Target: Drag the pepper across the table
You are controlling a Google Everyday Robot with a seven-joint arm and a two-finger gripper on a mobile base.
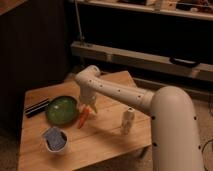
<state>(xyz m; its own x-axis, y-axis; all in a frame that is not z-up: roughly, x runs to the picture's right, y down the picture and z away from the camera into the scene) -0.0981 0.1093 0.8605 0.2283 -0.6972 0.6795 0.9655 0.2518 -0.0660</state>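
**Gripper low at the pepper's upper end, mid-desk**

Left edge of the desk [105,142]: two dark flat bars lie along the rim, out of any likely drag path. Front-left, one white cup [55,140] stands upright with something bluish in it. Behind the cup is one green bowl [50,114], seemingly empty.

Just right of the bowl is one pepper [83,118] — orange-red, flat on the wood, slanted, narrow tip toward the front. It is close to the bowl's rim; touching or not, I cannot tell. The one gripper [89,107] sits low over the pepper's thicker upper end, reaching down from above. I judge that this placement suits a drag: the pepper has to be kept against the wood, not lifted. The gripper is partly open above the pepper, not clenched on it.

Right of centre, one white bottle-shaped shaker [128,121] stands upright, well apart from the pepper. One arm [120,92] comes in from the far right.

The bowl blocks the left — the bare wood toward the front looks the freer way.
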